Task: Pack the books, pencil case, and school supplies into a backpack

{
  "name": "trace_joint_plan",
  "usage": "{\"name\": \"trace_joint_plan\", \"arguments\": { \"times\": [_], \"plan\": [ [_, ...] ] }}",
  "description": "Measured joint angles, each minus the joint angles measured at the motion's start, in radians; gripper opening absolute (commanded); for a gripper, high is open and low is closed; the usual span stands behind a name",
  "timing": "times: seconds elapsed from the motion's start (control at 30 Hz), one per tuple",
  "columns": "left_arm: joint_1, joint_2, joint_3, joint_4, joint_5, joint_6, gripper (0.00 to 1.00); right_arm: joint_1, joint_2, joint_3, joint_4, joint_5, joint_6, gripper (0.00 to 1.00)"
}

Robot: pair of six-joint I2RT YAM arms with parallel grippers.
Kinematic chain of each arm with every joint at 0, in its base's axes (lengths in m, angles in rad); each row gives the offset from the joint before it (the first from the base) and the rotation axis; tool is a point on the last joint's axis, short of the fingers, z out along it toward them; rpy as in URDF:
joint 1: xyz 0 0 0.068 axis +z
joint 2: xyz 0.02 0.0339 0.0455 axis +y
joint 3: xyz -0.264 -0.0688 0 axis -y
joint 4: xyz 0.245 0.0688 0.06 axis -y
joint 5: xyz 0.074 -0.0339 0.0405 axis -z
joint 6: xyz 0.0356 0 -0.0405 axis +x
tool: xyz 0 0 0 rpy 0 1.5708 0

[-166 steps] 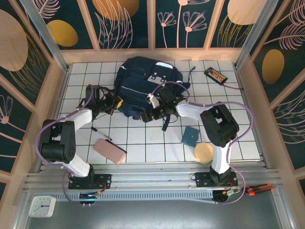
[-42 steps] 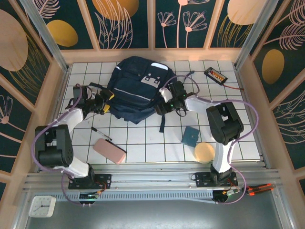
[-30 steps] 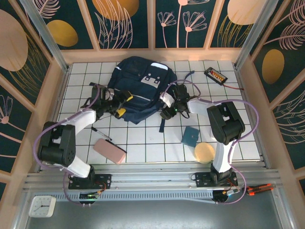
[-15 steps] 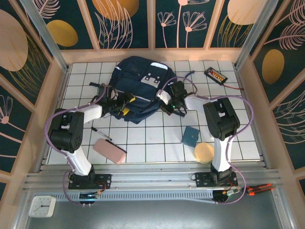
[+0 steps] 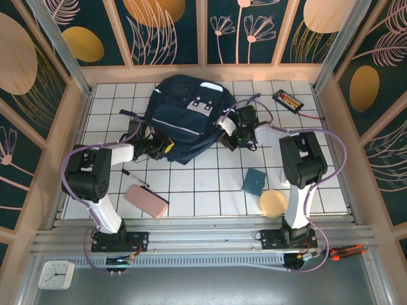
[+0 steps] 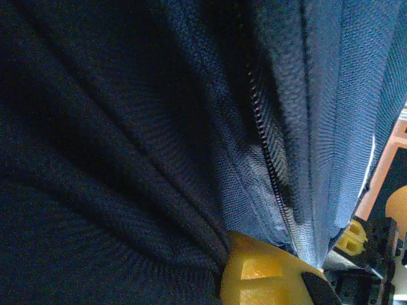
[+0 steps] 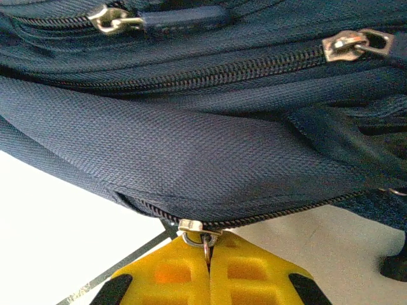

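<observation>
Navy backpack lies btwn L gripper, pinching its fabric, & R gripper, clamping zip pull.

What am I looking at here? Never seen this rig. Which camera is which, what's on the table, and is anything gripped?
Two small robot arms are bolted at the near edge of a tiled table. The wide picture comes from a fixed camera overhead. The two close-ups come from a camera on each arm's wrist, so each shows that arm's own yellow fingers.

A navy backpack lies at the far middle of the table. The left gripper is shut on a fold of its fabric. The right gripper is shut on a zip pull at the bag's edge.

Lying loose nearer the arms are a pink pencil case, a black pen, a teal pad and a tan disc. A black device with orange buttons sits at the far right.
</observation>
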State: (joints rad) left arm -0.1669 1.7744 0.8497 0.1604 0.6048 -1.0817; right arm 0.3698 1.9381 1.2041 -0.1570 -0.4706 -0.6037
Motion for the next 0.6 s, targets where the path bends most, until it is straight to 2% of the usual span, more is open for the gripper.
{"name": "trace_joint_plan", "arguments": {
  "times": [0.33, 0.53, 0.6],
  "plan": [
    [0.042, -0.063, -0.051, -0.014, 0.014, 0.057, 0.0, -0.022, 0.11, 0.177, -0.14, 0.036, 0.078, 0.0],
    [0.046, -0.077, -0.059, -0.018, 0.011, 0.064, 0.0, -0.036, 0.12, 0.188, -0.168, 0.044, 0.142, 0.17],
    [0.056, -0.084, -0.06, -0.029, 0.0, 0.069, 0.0, -0.053, 0.119, 0.188, -0.18, 0.079, 0.163, 0.26]
  ]
}}
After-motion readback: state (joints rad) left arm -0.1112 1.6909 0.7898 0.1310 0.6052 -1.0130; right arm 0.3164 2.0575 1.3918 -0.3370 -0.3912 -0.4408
